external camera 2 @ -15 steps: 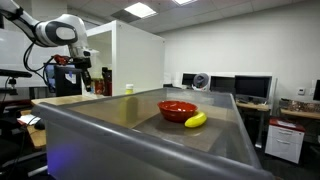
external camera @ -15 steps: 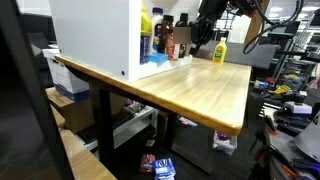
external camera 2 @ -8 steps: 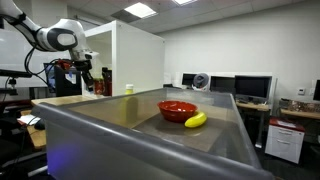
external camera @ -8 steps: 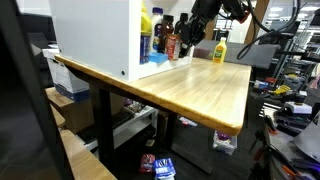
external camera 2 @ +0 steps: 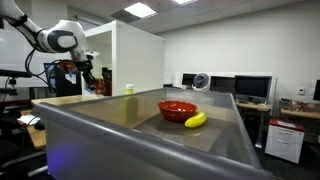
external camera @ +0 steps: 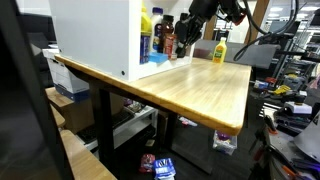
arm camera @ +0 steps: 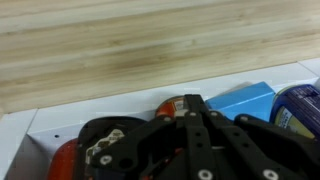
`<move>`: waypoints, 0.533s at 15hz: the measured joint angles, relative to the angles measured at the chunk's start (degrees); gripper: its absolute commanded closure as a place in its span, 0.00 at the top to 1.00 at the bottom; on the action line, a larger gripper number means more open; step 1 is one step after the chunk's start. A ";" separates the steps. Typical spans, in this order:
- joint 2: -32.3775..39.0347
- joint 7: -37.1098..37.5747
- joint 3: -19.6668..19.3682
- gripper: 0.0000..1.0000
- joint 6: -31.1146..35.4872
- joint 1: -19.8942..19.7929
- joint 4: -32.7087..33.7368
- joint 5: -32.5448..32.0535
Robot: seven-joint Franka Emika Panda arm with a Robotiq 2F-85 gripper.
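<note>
Jaws hang at the open side of the white cabinet (external camera: 95, 35), w/ the arm (external camera: 228, 8) reaching in from above. The jaws are shut; can't tell whether they've got hold of anything: the black mechanism fills most of the wrist view & both ext. views are too small.

Nearest thing = red can (external camera: 171, 44), upright on the cabinet floor near its front edge, packed in w/ bottles. In wrist view its top (arm camera: 170, 106) looks round & reddish-orange, just past the jaws' tips; touching or not, can't tell. Right beside it a blue box (arm camera: 243, 100), then a dark-blue bottle (arm camera: 300, 108); on the other side a red round thing (arm camera: 63, 158), partly hidden. Blue bottle w/ yellow cap (external camera: 146, 38) stands deeper in the cabinet. Yellow bottle (external camera: 218, 50) stands outside, on its own on the tabletop, near the cabinet.

Tabletop (external camera: 195, 90): light wood, long grain, rounded edge, dark legs; the cabinet sits on it. Blue packet (external camera: 158, 166) on the floor under it.

Room: lab/office, white walls, ceiling light panels. In an ext. view a grey bin (external camera 2: 120, 135) in the foreground holds a red bowl (external camera 2: 178, 108) & a banana (external camera 2: 196, 120) just beside it; monitors (external camera 2: 250, 88) & a fan (external camera 2: 201, 80) on desks behind
</note>
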 measured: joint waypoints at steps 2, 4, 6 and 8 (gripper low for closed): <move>0.36 -2.09 -0.22 0.00 1.95 0.62 -0.08 1.20; 0.61 -2.43 -0.18 0.00 2.56 0.70 -0.09 1.14; 0.63 -1.01 0.18 0.00 1.94 -0.03 -0.12 -0.05; 0.62 0.31 0.36 0.00 1.22 -0.55 -0.13 -0.34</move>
